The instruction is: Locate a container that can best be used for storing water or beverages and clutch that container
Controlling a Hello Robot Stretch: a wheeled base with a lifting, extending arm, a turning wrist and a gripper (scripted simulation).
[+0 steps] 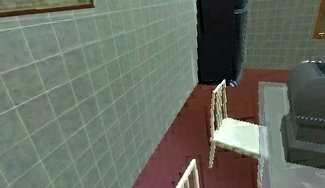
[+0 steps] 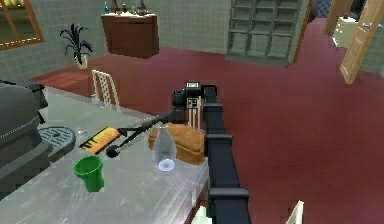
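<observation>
Clear bottle (image 2: 165,150) sits right by the loaf (image 2: 188,138), gripper (image 2: 118,150) tip's further out nr the green cup (image 2: 90,172), can't tell fingers' state or if it's holding anything, imo re-aim at the bottle's neck b4 grabbing.

Grey-green tiled wall (image 1: 71,102), dark red floor (image 2: 280,90), white chair (image 1: 237,134), wooden cabinet (image 2: 130,35), potted plant (image 2: 76,42)

Pale bottle (image 2: 165,151), green cup (image 2: 91,173)

Forward view pitched down along tiled wall (image 1: 81,101), wall close, arm side view overlooking near grey table (image 2: 150,195) toward distant shelving (image 2: 262,30), shared: grey appliance (image 1: 323,105), table edge
</observation>
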